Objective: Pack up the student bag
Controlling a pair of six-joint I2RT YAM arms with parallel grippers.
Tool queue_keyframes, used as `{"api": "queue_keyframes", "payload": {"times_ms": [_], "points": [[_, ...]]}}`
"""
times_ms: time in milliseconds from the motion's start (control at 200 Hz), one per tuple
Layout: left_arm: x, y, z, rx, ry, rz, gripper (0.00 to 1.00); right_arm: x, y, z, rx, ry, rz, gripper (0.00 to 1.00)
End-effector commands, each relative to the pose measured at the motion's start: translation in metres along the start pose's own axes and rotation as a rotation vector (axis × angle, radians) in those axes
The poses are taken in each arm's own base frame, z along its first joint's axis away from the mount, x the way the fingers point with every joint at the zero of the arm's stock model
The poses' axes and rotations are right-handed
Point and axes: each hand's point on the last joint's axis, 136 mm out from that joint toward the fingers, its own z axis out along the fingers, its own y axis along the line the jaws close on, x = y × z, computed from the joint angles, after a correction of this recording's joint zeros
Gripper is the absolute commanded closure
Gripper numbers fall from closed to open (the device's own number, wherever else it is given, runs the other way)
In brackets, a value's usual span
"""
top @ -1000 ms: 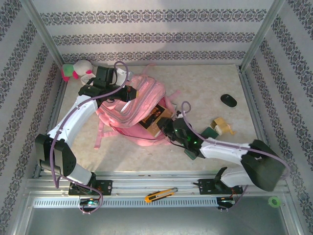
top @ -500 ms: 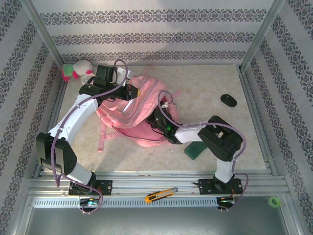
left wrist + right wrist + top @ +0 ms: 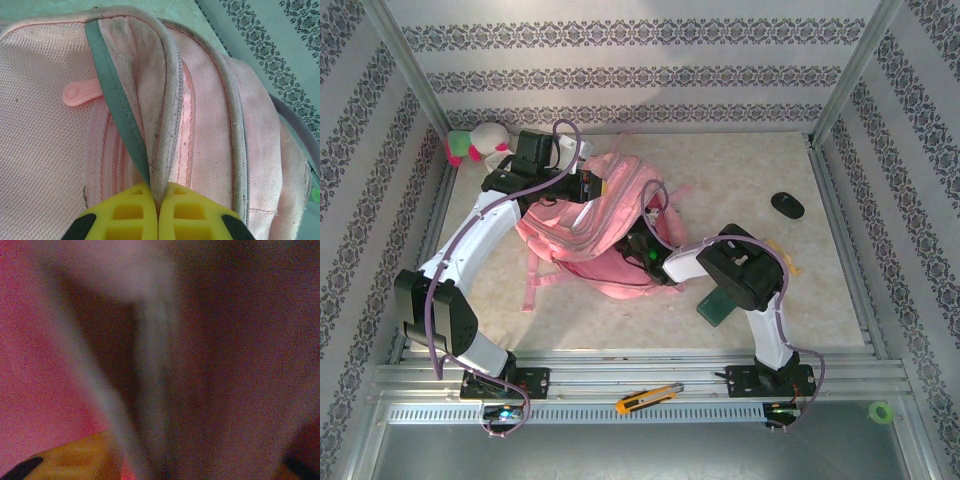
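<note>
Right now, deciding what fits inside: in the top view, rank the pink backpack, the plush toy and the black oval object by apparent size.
1. student bag, by far the largest
2. plush toy
3. black oval object, the smallest

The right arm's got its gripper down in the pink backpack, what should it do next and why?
Probably draw the right gripper straight back out of the student bag. It is deep in the open mouth, blurred pink fabric close around it, and the left gripper pinches a seam on the bag with shut jaws, so the way out looks free.
</note>
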Motion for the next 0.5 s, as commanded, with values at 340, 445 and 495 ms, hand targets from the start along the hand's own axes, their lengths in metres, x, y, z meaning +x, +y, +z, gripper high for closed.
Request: {"api": "queue_keyframes", "payload": {"times_ms": [340, 445, 495], "points": [[-0.034, -0.01, -0.019, -0.023, -0.118, 0.148, 1.0, -0.007, -0.024, -0.078, 0.103, 0.004, -0.013, 0.42], [-0.027, -0.005, -0.015, -0.029, -0.109, 0.145, 1.0, -0.01, -0.019, -0.11, 0.083, -0.001, -0.018, 0.42], [-0.022, -0.001, -0.012, -0.035, -0.1, 0.146, 1.0, -0.012, -0.015, -0.126, 0.082, -0.004, -0.039, 0.41]]}}
